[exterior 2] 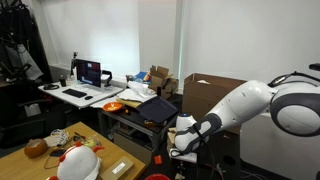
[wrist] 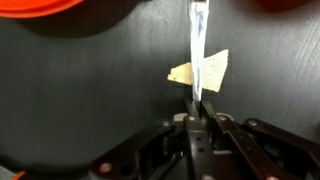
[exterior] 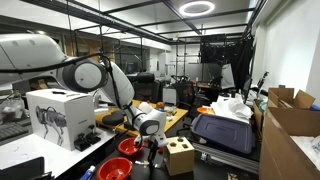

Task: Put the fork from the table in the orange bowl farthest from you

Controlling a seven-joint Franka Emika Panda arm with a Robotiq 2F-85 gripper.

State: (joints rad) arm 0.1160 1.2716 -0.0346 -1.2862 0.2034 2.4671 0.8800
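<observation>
In the wrist view my gripper (wrist: 197,108) is shut on the handle of a silvery fork (wrist: 197,50), which points away from the jaws over a dark surface. The rim of an orange bowl (wrist: 50,10) shows at the top left, and a second red-orange rim (wrist: 290,4) at the top right. In an exterior view the gripper (exterior: 152,143) hangs low beside two red-orange bowls (exterior: 128,146), (exterior: 115,168) near the pale wood table (exterior: 176,120). It also shows in an exterior view (exterior 2: 180,147), beside the table (exterior 2: 110,150). The fork is too small to make out in both exterior views.
A tan scrap (wrist: 200,72) lies on the dark surface under the fork. A small wooden shape-sorter box (exterior: 180,155) stands next to the gripper. A white box printed with a robot dog (exterior: 58,115) stands beside the arm. Cardboard boxes (exterior: 292,120) and a dark case (exterior: 222,132) are nearby.
</observation>
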